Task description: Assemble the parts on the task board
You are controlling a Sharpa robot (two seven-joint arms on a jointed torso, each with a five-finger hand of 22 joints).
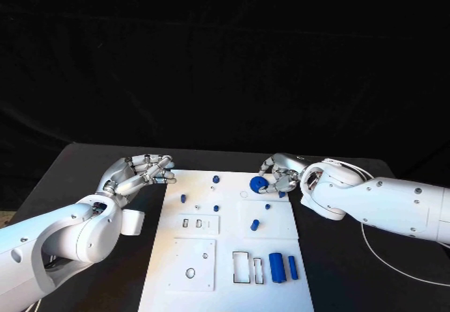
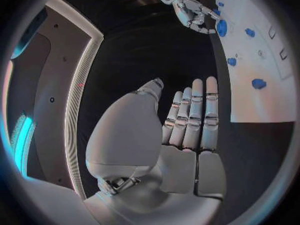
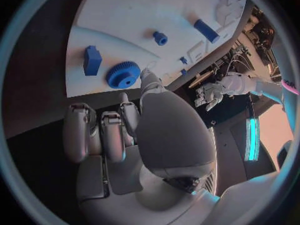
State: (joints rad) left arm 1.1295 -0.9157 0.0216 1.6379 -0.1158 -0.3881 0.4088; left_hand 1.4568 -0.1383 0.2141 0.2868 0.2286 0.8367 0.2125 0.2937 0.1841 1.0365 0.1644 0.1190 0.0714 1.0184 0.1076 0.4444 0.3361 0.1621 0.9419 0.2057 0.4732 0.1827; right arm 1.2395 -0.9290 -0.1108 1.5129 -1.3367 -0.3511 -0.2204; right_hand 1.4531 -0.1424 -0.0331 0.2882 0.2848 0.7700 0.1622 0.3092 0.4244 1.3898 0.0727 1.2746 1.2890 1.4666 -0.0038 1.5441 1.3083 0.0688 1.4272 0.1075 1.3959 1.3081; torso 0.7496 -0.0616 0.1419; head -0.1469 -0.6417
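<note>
At the task board's [image 1: 225, 247] far edge, the right hand [image 1: 278, 174] touched a blue gear [image 1: 259, 184]; left hand [image 1: 140, 171] hovered empty, fingers loosely apart.

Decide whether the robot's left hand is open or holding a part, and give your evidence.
Open. In its wrist view the left hand shows its fingers stretched out side by side over the black table with nothing in them.
</note>
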